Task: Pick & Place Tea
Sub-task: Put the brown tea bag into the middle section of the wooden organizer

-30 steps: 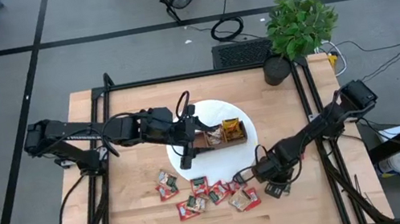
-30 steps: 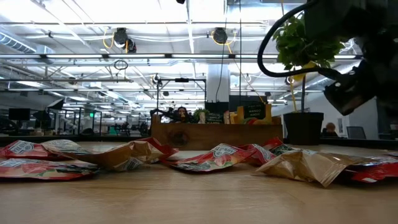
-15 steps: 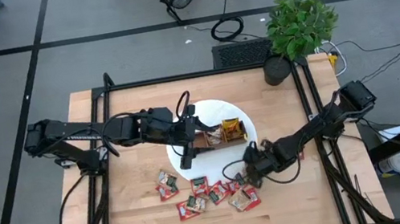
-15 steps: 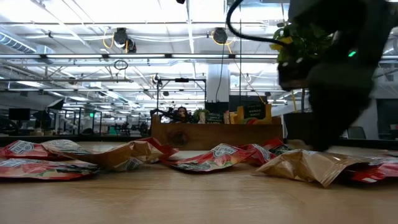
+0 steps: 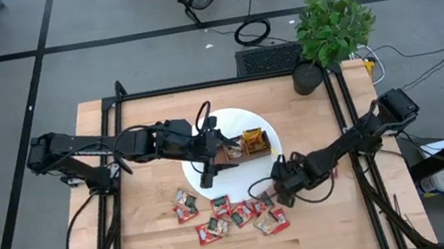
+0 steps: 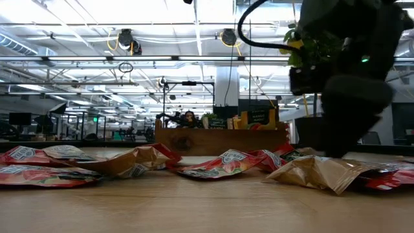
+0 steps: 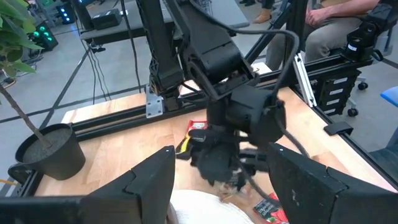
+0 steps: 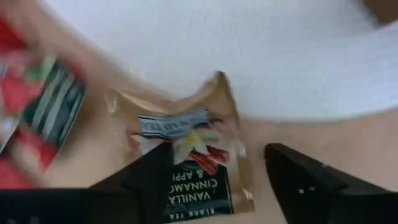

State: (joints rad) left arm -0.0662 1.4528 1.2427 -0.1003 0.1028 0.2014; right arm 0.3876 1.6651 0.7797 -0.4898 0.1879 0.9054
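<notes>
Right gripper (image 5: 280,180) now over "VANILLA CINNAMON" sachet (image 8: 189,163)

The right gripper (image 5: 280,189) is too small in the high view for its fingers to be told apart. In the low view the potted plant (image 6: 315,77) is largely covered by the dark arm. In the right wrist view the red sachet (image 8: 25,93) is blurred and cut off at the edge, and the tan sachet (image 8: 186,162) is partly hidden behind the fingers (image 8: 305,180). In the left wrist view the seated person (image 7: 336,25) is cut off at the frame's edge.
</notes>
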